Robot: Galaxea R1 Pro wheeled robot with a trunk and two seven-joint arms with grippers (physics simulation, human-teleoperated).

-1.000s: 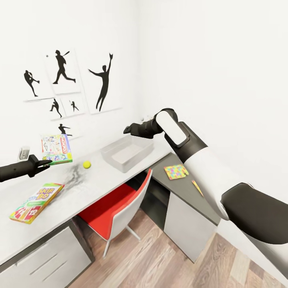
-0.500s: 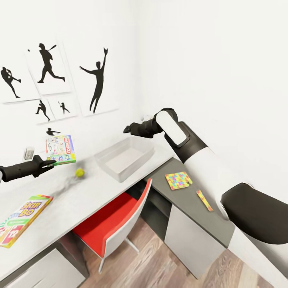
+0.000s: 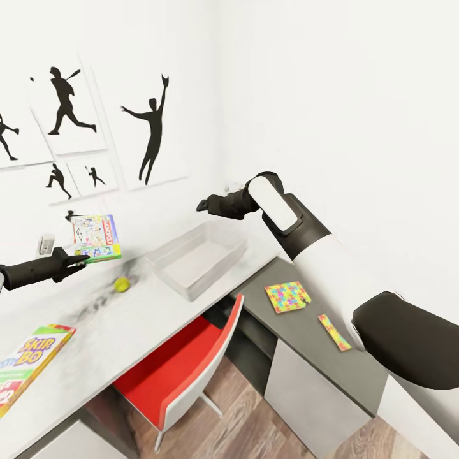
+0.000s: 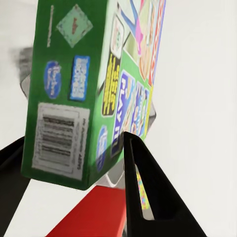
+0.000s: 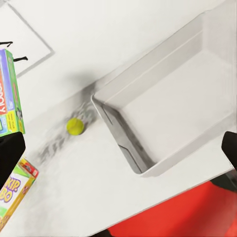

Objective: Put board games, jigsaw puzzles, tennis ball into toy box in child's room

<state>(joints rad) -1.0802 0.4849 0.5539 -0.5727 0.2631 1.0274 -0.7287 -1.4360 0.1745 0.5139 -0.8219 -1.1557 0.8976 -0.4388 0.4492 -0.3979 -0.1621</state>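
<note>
Above the table (image 3: 127,325), left fingers (image 4: 148,197) grip the white-and-green game (image 3: 95,238) — roughly flat, long axis level; right fingers (image 3: 203,205) — unclear.

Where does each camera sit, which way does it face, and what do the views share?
Head: high, looks down over table, bin, both arms.
Left wrist: along left gripper, shut on green game.
Right wrist: above the table, looks down into bin; ball beside it; dark fingertips at the edges.
Shared: head and right wrist both show bin, ball, SKIP-BO.
</note>
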